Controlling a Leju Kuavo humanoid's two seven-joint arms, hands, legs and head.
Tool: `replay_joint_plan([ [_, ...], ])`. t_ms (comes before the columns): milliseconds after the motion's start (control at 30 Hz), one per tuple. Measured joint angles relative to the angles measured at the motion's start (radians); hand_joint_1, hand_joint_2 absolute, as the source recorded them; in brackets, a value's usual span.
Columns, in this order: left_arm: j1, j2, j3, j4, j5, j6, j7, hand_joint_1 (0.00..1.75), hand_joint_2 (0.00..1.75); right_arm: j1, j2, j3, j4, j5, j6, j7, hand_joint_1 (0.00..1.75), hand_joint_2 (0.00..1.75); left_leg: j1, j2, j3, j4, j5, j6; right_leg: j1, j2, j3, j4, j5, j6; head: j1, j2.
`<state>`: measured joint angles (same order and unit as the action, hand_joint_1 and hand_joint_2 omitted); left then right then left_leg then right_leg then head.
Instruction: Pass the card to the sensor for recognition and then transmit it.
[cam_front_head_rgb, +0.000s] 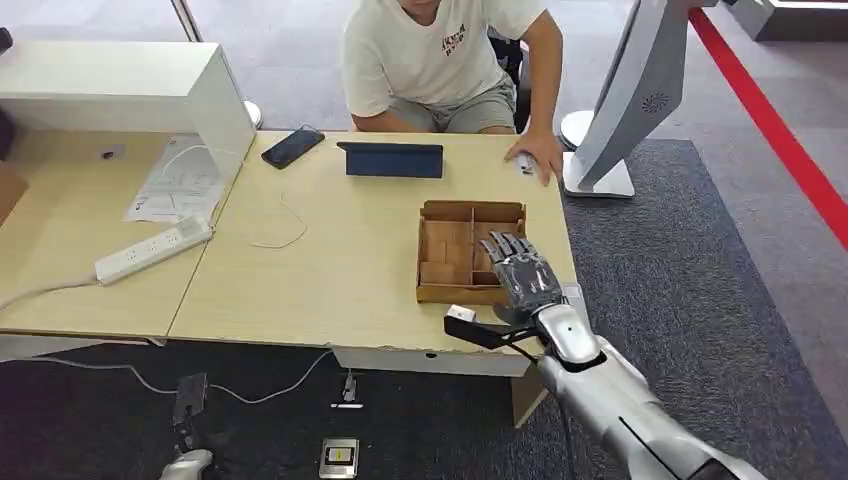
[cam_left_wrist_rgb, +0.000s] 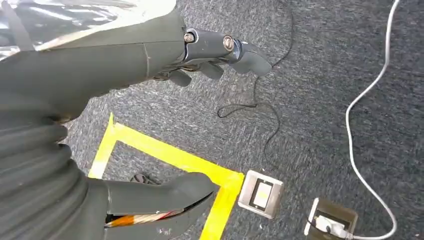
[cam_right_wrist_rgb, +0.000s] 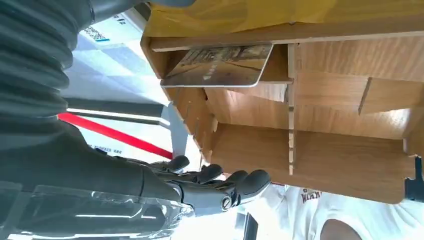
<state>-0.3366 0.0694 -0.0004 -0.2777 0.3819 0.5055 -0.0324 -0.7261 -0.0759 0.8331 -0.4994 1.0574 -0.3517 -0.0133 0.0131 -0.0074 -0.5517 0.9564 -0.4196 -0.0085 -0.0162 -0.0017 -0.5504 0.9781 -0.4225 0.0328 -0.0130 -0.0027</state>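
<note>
Left hand (cam_left_wrist_rgb: 210, 60) hung low over grey carpet, fingers loosely apart, nothing in it. On the desk (cam_front_head_rgb: 330, 270), left to right: white power strip (cam_front_head_rgb: 153, 250), black phone (cam_front_head_rgb: 292, 146), dark tablet (cam_front_head_rgb: 391, 159), then a wooden divided tray (cam_front_head_rgb: 445, 215). Card (cam_right_wrist_rgb: 218, 65) lay inside one tray compartment. Right hand (cam_front_head_rgb: 522, 272) hovered over the tray's right side, fingers spread, holding nothing. Person's hand (cam_front_head_rgb: 538, 157) rested at the desk's far edge.

Person (cam_front_head_rgb: 440, 60) seated behind table (cam_front_head_rgb: 330, 270), hand resting on it; phone (cam_front_head_rgb: 292, 147), white power strip (cam_front_head_rgb: 153, 250), papers (cam_front_head_rgb: 175, 185) near left side.
</note>
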Motion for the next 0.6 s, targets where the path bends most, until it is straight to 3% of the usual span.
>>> replay_joint_plan([
  [100, 0.0, 0.0, 0.0, 0.0, -0.005, 0.0, -0.003, 0.0, 1.75, 0.0, -0.002, 0.0, 0.0, -0.003, 0.007, 0.004, 0.02, 1.75, 0.0, 0.0, 0.0, 0.0, 0.0, 0.0, 0.0, 0.0, 0.0, 0.0, 0.0, 0.0, 0.0, 0.0],
  [133, 0.0, 0.0, 0.0, 0.0, -0.006, 0.0, -0.004, 0.0, 1.75, 0.0, -0.004, 0.0, 0.0, -0.005, 0.008, 0.006, 0.45, 1.75, 0.0, 0.0, 0.0, 0.0, 0.0, 0.0, 0.0, 0.0, 0.0, 0.0, 0.0, 0.0, 0.0, 0.0],
  [167, 0.0, 0.0, 0.0, 0.0, -0.008, 0.0, -0.005, 0.0, 1.75, 0.0, -0.006, 0.0, -0.001, -0.005, 0.01, 0.007, 0.65, 1.75, 0.0, 0.0, 0.0, 0.0, 0.0, 0.0, 0.0, 0.0, 0.0, 0.0, 0.0, 0.0, 0.0, 0.0],
  [200, 0.0, 0.0, 0.0, 0.0, -0.01, 0.0, -0.006, 0.0, 1.75, 0.0, -0.008, 0.0, -0.001, -0.007, 0.01, 0.008, 1.75, 1.75, 0.0, 0.0, 0.0, 0.0, 0.0, 0.0, 0.0, 0.0, 0.0, 0.0, 0.0, 0.0, 0.0, 0.0],
  [600, -0.002, 0.0, -0.005, 0.0, -0.016, 0.001, -0.011, 0.0, 1.75, 0.005, -0.018, -0.016, -0.001, -0.021, 0.031, 0.011, 1.75, 1.75, 0.0, 0.0, 0.0, 0.0, 0.0, 0.0, 0.0, 0.0, 0.0, 0.0, 0.0, 0.0, 0.0, 0.0],
])
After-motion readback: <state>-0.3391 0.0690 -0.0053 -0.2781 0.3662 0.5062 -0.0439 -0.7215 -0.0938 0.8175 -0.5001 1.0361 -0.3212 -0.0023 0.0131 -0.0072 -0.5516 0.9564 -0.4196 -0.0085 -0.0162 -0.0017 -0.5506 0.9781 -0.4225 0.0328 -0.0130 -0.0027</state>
